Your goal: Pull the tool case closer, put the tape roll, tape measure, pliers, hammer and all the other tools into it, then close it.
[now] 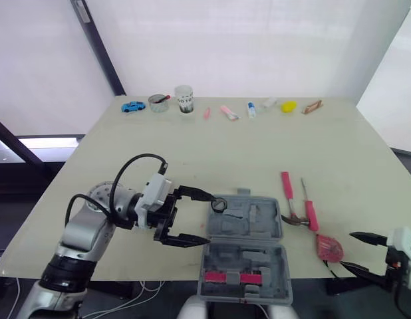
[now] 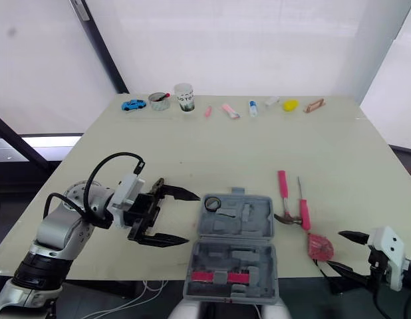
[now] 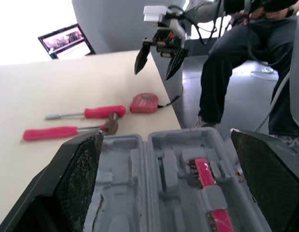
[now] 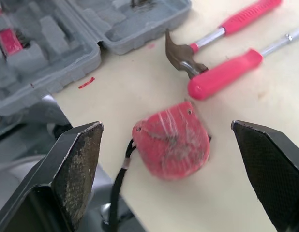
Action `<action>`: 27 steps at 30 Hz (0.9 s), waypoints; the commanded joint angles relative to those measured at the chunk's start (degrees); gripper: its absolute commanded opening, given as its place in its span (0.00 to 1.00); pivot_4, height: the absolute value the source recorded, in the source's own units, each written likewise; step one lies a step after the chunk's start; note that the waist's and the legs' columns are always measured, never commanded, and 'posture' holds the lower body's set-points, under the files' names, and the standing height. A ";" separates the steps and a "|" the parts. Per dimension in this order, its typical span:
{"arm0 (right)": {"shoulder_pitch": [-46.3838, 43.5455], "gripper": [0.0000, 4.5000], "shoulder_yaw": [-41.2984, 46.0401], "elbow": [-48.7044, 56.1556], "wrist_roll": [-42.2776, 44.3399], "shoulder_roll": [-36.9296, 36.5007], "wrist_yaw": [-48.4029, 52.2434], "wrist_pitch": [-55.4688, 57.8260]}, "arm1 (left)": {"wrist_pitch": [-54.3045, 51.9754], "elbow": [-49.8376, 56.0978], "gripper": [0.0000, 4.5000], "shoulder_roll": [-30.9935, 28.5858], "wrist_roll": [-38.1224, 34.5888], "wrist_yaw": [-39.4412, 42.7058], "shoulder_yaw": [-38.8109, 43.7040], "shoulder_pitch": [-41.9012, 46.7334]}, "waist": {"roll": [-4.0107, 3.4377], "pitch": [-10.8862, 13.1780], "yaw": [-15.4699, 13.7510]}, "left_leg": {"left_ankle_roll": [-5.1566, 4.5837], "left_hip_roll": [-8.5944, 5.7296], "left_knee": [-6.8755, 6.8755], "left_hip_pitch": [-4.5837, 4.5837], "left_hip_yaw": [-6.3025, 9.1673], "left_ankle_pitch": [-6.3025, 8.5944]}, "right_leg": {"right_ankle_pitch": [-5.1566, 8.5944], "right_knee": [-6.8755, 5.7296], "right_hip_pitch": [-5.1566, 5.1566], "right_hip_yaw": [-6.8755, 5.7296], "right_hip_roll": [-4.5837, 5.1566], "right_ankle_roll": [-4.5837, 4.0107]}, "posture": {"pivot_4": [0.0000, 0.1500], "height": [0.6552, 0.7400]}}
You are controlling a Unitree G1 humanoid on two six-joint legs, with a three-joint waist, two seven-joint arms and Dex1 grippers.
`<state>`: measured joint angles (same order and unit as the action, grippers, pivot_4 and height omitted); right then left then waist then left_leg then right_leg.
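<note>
The grey tool case [image 1: 244, 249] lies open at the table's near edge, lid half toward the far side. A tape roll [image 1: 219, 205] sits in its far left corner, and a red tool [image 1: 232, 277] lies in the near half. To the right of the case lie a pink-handled hammer [image 1: 288, 196], a pink screwdriver [image 1: 309, 210] and a red tape measure [image 4: 173, 142]. My left gripper [image 1: 209, 218] is open, its fingers at the case's left side. My right gripper [image 1: 347, 250] is open just right of the tape measure, at the table edge.
Small items line the far edge: a blue toy car [image 1: 133, 106], a bowl [image 1: 158, 103], a cup [image 1: 184, 99], markers and a yellow object [image 1: 288, 106]. A seated person [image 3: 236, 63] is beyond the table's right side.
</note>
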<state>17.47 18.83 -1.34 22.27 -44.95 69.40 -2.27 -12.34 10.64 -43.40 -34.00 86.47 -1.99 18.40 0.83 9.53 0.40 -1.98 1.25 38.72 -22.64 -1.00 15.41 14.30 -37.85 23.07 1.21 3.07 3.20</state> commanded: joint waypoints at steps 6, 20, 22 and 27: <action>-11.01 0.99 -8.59 -11.01 -7.52 -1.67 3.40 -9.46 | -0.92 -1.02 1.00 -5.88 -5.96 6.03 1.39 3.22 | -0.03 0.02 0.40 | 0.00 0.00 0.01 0.03 0.03 0.00 | -0.01 -0.01 0.01 0.10 0.01 0.01 | 1.00 1.00; -19.53 0.99 -16.04 -23.70 -12.89 -1.19 3.91 -17.70 | -1.71 1.19 1.00 -7.71 -8.25 6.03 1.27 2.66 | -0.04 0.03 0.34 | 0.00 0.00 0.04 0.06 0.01 0.00 | -0.02 -0.06 0.00 0.12 0.01 -0.01 | 1.00 1.00; -19.94 0.99 -16.46 -24.58 -12.88 -1.22 4.16 -17.84 | -1.83 1.42 1.00 -7.33 -8.06 5.97 1.31 2.72 | -0.04 0.03 0.34 | 0.00 0.00 0.04 0.06 0.01 0.00 | -0.02 -0.06 0.00 0.11 0.01 -0.01 | 1.00 1.00; -20.36 0.99 -16.70 -25.97 -12.44 -0.84 4.13 -17.97 | -1.88 1.79 1.00 -7.19 -7.99 5.83 1.52 2.51 | -0.04 0.02 0.34 | 0.00 0.00 0.05 0.05 0.02 0.00 | -0.03 -0.06 0.00 0.14 0.01 -0.01 | 1.00 1.00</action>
<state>-2.83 1.66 -27.06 9.13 -45.70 73.41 -19.20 -14.58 10.72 -50.33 -41.82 89.30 -1.25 21.02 0.80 9.55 0.73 -1.98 1.25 38.77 -22.59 -0.98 15.41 14.27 -37.91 23.07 1.35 3.08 3.19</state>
